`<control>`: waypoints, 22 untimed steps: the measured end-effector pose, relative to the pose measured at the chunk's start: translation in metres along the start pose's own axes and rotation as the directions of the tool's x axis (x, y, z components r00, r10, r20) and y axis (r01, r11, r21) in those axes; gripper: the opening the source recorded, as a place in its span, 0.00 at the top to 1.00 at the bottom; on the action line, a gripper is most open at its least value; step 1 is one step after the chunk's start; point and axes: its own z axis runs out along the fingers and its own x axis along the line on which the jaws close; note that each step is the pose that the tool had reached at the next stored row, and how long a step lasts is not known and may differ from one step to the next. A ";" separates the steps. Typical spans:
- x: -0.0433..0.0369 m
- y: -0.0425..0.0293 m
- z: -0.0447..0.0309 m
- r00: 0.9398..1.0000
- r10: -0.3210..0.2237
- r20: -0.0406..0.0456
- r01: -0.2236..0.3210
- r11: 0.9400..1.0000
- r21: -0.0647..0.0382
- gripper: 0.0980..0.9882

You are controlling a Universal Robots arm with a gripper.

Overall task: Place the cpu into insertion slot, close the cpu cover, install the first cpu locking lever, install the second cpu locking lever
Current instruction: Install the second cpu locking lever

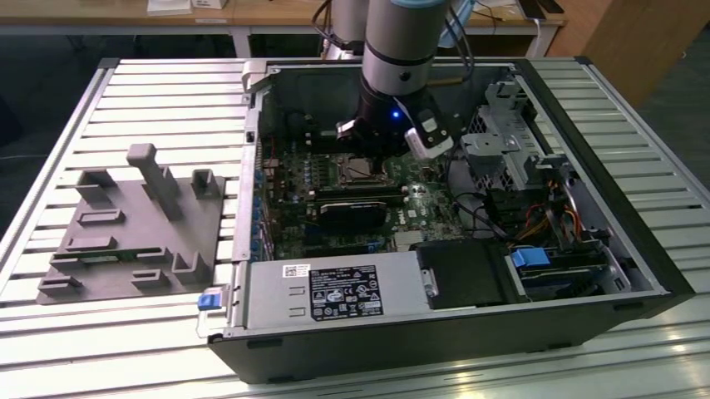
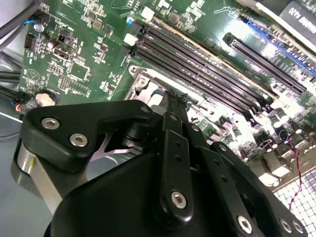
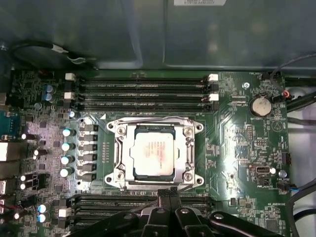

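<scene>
1. The open computer case (image 1: 444, 274) lies on the slatted counter (image 1: 155, 100), with a grey fixture block (image 1: 133, 224) close beside it toward the exterior view's left; the arm reaches down inside the case over the green motherboard (image 3: 237, 143)
2. In the first wrist view the insertion slot (image 3: 118, 173) sits between two banks of long black memory slots (image 3: 143, 91); any sideways motion here should stay inside that gap
3. The cpu cover (image 3: 185, 148) appears folded down over the socket, its frame ringing the chip
4. The cpu (image 3: 153, 155) lies flat and square in the slot, pale top showing through the cover opening, so seating looks done
5. The pincer (image 3: 167, 191) is closed with nothing held, its tips together at the socket's edge, seemingly at a locking lever; I judge a slow, steady push along the lever's arc is best, without pressing on the chip
</scene>
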 end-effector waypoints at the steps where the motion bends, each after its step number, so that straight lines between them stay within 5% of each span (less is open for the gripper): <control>1: 0.0005 -0.0006 0.0004 1.000 0.000 0.000 0.000 1.000 0.000 0.99; 14: 0.0230 -0.0057 0.0037 1.000 0.000 0.000 0.000 1.000 0.000 0.99; 22: 0.0297 -0.0076 0.0156 1.000 0.000 0.000 0.000 1.000 -0.003 0.99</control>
